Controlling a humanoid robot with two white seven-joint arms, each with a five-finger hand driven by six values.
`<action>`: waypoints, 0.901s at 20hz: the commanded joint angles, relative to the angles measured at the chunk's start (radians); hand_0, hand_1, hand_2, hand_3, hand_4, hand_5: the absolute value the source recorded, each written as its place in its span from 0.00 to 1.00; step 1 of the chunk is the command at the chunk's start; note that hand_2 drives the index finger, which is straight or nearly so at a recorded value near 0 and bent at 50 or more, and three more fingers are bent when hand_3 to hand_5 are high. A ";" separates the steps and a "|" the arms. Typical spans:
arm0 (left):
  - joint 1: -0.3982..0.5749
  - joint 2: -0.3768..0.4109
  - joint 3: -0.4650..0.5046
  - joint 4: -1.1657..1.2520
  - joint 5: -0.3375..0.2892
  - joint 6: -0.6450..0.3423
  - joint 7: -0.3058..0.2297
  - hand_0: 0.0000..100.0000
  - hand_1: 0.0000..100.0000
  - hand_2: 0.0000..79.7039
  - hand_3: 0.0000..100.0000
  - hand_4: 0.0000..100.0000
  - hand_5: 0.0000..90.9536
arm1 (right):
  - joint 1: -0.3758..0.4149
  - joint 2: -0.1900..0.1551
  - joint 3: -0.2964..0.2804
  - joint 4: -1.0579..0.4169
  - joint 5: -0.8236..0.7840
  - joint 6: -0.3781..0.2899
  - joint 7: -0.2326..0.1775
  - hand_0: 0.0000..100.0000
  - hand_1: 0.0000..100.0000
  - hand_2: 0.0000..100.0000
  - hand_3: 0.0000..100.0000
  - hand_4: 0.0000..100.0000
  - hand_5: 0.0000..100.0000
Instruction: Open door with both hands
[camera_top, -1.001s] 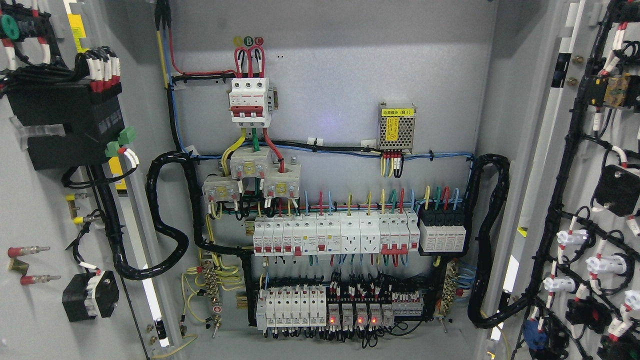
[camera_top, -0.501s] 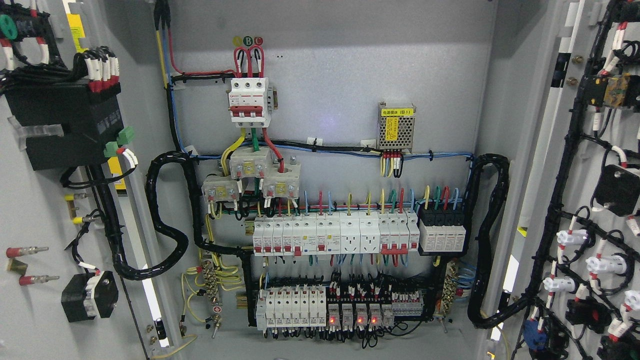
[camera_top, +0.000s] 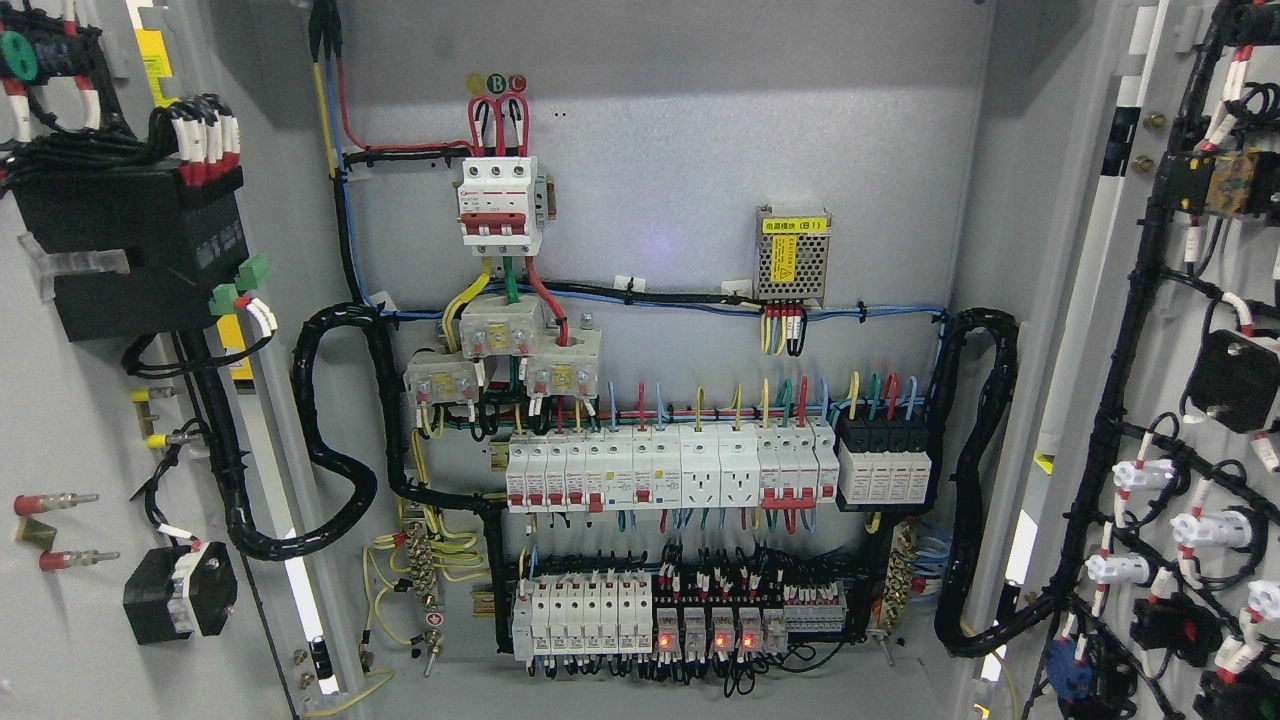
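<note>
Nothing has moved: both grey metal cabinet doors, left (camera_top: 70, 400) and right (camera_top: 1180, 330), stay wide open; no robot hand shows, so its grip cannot be told.

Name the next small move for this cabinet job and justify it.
Probably none beyond keeping both arms back: the left door and right door already stand swung wide, the breaker panel is fully exposed, and no hand shows in view.

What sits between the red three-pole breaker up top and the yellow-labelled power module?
Bare grey back panel between three-pole breaker and power module, per the head view.
</note>
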 joint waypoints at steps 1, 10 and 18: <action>0.141 0.018 0.170 -0.899 0.005 0.010 0.003 0.00 0.00 0.00 0.00 0.00 0.00 | 0.110 -0.053 -0.205 -0.199 0.001 -0.049 0.001 0.20 0.12 0.00 0.00 0.00 0.00; 0.235 0.011 0.126 -1.526 0.000 0.013 -0.292 0.00 0.00 0.00 0.00 0.00 0.00 | 0.126 -0.117 -0.280 -0.199 -0.002 -0.209 0.001 0.20 0.12 0.00 0.00 0.00 0.00; 0.233 0.027 0.118 -1.739 0.000 -0.001 -0.292 0.00 0.00 0.00 0.00 0.00 0.00 | 0.119 -0.145 -0.306 -0.199 -0.003 -0.260 0.001 0.20 0.12 0.00 0.00 0.00 0.00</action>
